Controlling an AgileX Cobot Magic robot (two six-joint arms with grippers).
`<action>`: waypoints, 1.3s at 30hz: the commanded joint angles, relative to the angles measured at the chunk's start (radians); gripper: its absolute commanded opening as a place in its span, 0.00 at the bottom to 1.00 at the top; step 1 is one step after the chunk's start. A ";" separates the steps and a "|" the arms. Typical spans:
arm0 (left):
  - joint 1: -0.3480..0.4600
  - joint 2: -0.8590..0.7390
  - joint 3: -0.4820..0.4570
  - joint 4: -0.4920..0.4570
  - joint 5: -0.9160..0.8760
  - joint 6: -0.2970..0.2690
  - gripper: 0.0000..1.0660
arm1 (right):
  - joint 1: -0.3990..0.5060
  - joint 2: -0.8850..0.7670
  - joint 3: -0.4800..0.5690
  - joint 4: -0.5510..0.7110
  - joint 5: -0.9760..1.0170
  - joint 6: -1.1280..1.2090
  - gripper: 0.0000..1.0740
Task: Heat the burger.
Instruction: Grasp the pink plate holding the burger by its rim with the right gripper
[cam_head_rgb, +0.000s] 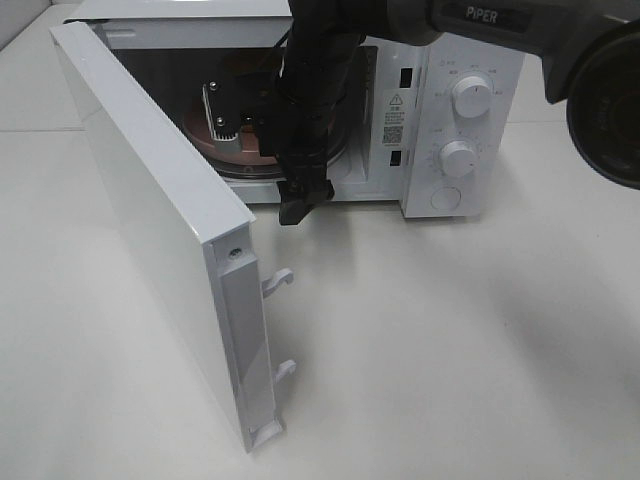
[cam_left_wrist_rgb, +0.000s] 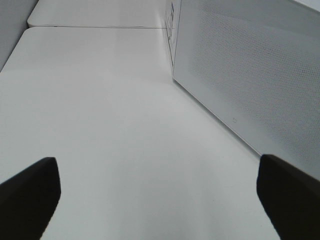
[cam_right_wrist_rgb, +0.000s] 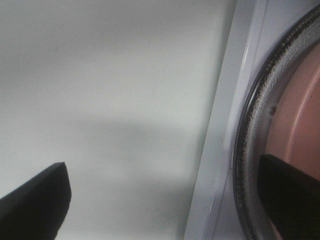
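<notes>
The white microwave (cam_head_rgb: 500, 60) stands open, its door (cam_head_rgb: 150, 200) swung out to the front left. Inside, a pinkish-brown plate (cam_head_rgb: 200, 128) lies on the glass turntable (cam_right_wrist_rgb: 252, 115). The burger is hidden behind my right arm. My right gripper (cam_head_rgb: 303, 205) points down at the front sill of the cavity and is open and empty. In the right wrist view the right gripper (cam_right_wrist_rgb: 162, 200) has one finger over the table and the other over the plate (cam_right_wrist_rgb: 300, 115). My left gripper (cam_left_wrist_rgb: 160, 200) is open over bare table beside the door's meshed outer face (cam_left_wrist_rgb: 250, 75).
Two knobs (cam_head_rgb: 470, 97) (cam_head_rgb: 457, 158) and a round button (cam_head_rgb: 446, 198) sit on the microwave's right panel. Door latch hooks (cam_head_rgb: 280, 280) stick out from the door's free edge. The white table (cam_head_rgb: 450, 350) stretches in front and to the right.
</notes>
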 joint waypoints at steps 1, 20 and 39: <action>0.004 -0.015 0.004 -0.003 -0.013 -0.007 0.94 | 0.000 -0.001 -0.004 0.005 -0.004 0.007 0.92; 0.004 -0.015 0.004 -0.003 -0.013 -0.007 0.94 | 0.000 0.024 -0.004 -0.025 -0.137 0.054 0.92; 0.004 -0.015 0.004 -0.003 -0.013 -0.007 0.94 | 0.000 0.065 -0.004 -0.025 -0.226 0.054 0.92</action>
